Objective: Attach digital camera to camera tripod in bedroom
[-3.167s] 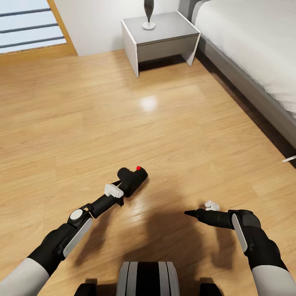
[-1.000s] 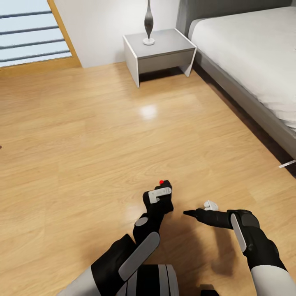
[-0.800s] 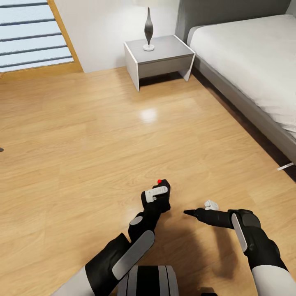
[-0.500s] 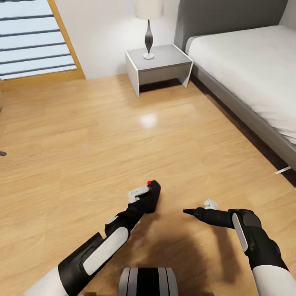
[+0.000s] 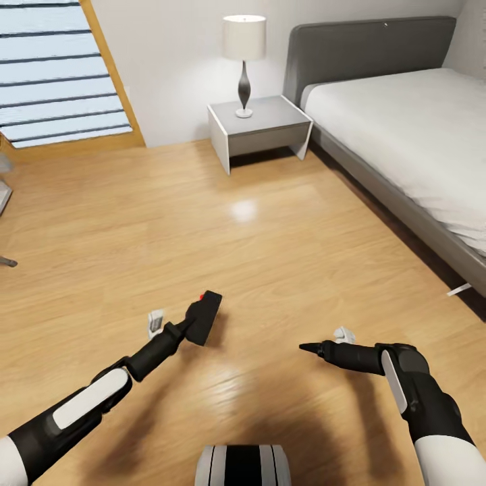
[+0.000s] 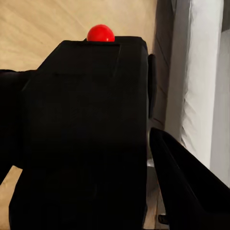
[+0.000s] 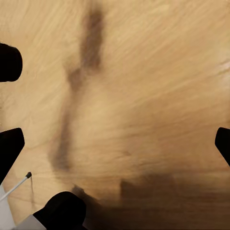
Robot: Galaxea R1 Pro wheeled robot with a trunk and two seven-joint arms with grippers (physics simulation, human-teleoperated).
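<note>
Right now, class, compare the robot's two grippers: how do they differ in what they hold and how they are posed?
The left gripper is shut on the black camera; the right gripper holds nothing. The left gripper points forward and to the robot's right, towards the bed, while the right gripper points across to the robot's left. Both hang above the wood floor.

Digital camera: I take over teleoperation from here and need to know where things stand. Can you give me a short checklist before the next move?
1. Digital camera held in the left gripper: ok, it sits between the fingers.
2. Camera's red dot visible, so its top can be told: ok.
3. Camera tripod located: cannot tell; a grey foot shows at the head view's left edge.
4. Right gripper free: ok, it holds nothing.
5. Floor ahead unobstructed: ok.
</note>
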